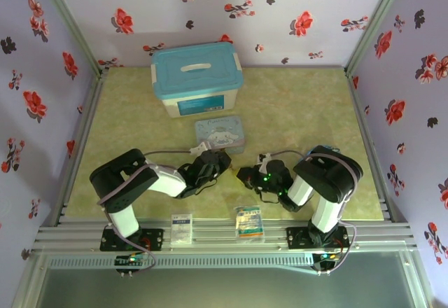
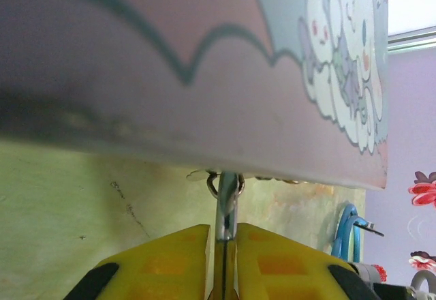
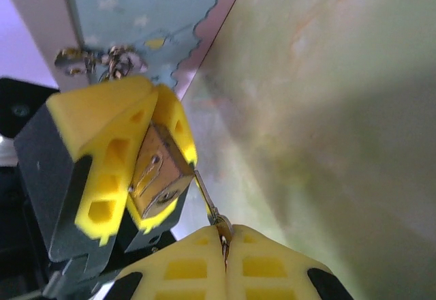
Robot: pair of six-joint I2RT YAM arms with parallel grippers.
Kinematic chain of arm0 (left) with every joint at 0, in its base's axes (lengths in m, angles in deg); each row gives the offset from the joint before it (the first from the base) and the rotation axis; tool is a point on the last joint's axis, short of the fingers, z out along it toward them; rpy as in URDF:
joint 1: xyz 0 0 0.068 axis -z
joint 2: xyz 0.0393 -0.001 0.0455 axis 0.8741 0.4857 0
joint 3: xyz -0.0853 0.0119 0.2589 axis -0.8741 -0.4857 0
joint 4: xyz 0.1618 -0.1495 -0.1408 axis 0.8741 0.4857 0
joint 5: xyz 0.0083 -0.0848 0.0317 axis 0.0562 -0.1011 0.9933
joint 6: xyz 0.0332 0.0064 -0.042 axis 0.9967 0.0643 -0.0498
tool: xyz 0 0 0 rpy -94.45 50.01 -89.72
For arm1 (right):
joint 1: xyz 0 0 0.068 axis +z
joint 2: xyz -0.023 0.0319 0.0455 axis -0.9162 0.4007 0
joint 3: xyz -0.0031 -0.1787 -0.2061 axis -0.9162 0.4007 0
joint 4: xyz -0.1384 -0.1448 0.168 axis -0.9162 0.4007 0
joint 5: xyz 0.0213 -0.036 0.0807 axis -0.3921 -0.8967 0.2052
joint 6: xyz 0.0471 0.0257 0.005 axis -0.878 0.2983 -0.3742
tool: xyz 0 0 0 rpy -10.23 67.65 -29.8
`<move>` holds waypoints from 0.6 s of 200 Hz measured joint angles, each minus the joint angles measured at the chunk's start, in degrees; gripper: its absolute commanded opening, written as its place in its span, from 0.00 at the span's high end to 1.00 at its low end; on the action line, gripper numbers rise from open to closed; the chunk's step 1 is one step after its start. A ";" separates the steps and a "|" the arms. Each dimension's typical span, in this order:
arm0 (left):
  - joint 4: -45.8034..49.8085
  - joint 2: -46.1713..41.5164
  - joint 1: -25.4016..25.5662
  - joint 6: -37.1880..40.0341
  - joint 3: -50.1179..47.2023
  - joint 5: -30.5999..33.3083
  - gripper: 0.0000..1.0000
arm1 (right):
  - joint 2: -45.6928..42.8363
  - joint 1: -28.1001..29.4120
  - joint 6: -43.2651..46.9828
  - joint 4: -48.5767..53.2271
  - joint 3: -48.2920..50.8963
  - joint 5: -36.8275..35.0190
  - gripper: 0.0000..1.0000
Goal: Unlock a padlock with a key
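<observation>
**Key at the padlock, seating not confirmed**

Left claw (image 2: 222,238) is clamped on the padlock (image 3: 158,177), held up off the surface (image 3: 327,109) just in front of the light-blue tin (image 3: 129,7). The lock's bottom face is turned toward the other arm. Right claw (image 3: 223,242) is pinched tight on the key (image 3: 206,194) by its head, with the thin shaft sticking out toward the lock.

The key tip touches the padlock at the edge of the bottom face. The round keyway looks slightly to one side of the tip, so I'd guess the key isn't in yet. I can't tell for sure from this angle.

How to do this step well, as I judge it:
- Keep the left grip firm so the lock doesn't twist.
- Shift the key tip sideways onto the keyway, with the shaft square to the face.
- Push straight along the shaft in small steps. The key is a thin sliver and may bend or slip in the pads.
- Turn it only once it is fully in.
- Mind the tin close behind.
</observation>
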 measured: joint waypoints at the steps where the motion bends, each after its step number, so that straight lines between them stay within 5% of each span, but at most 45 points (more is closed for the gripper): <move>1: 0.00 0.00 0.00 0.00 0.00 0.00 1.00 | 0.00 0.11 0.00 -0.13 0.00 0.00 1.00; 120: -1.01 0.00 -0.11 -1.11 -0.28 0.37 1.00 | -0.79 1.09 0.20 -3.15 2.05 -1.92 1.00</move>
